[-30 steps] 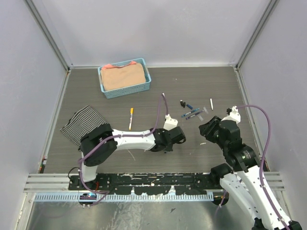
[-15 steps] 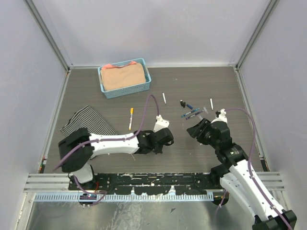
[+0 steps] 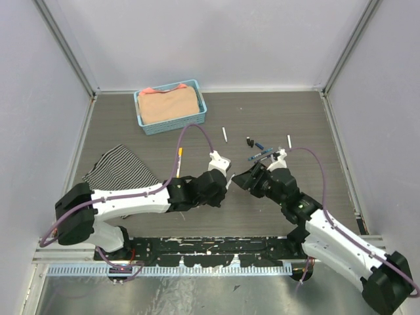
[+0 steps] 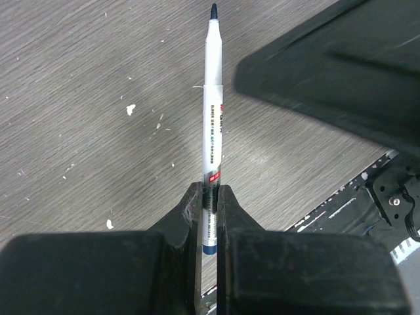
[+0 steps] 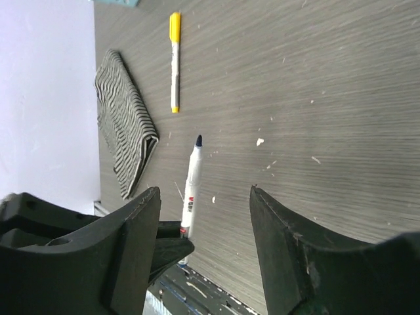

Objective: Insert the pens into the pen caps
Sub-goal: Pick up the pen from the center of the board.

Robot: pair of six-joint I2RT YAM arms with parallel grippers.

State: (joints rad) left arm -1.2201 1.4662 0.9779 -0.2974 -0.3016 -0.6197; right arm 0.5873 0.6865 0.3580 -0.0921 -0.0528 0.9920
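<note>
**Item 1, nearest.** My left gripper [image 4: 209, 220] was clamped on the lower barrel of a white pen [image 4: 212, 125]. The dark blue tip was bare and pointed away from my wrist, clear of the table [image 4: 79, 98]. The print on the barrel was too small to read. From overhead the pen showed as a white sliver between the two black gripper bodies.

**Item 2.** My right gripper [image 5: 205, 193] had its jaws spread and held nothing. It faced the pen's tip. Whether a finger touched the pen, I could not tell.

**Item 3.** The striped cloth [image 3: 118, 169] lay folded at the left of the table.

**Item 4.** The yellow-capped pen [image 3: 178, 162] lay flat and alone, just beyond my left wrist. A purple cable crossed beside it.

**Item 5.** The loose pens and caps [image 3: 261, 155] made a small cluster beyond my right gripper. Its near edge was covered by that wrist, but its black, blue and teal colours were legible.
- The black cap [image 3: 250, 140] stood apart behind the cluster.
- The lone white pen [image 3: 224, 134] lay to the left of the cluster.
- The second white pen [image 3: 289, 142] lay to its right. Neither pen's tip could be made out.

**Item 6, farthest.** The blue basket [image 3: 177, 125] stood at far left, filled to the rim with a peach cloth [image 3: 167, 104]. An orange strip showed at its back edge. Anything beneath was hidden.
</note>
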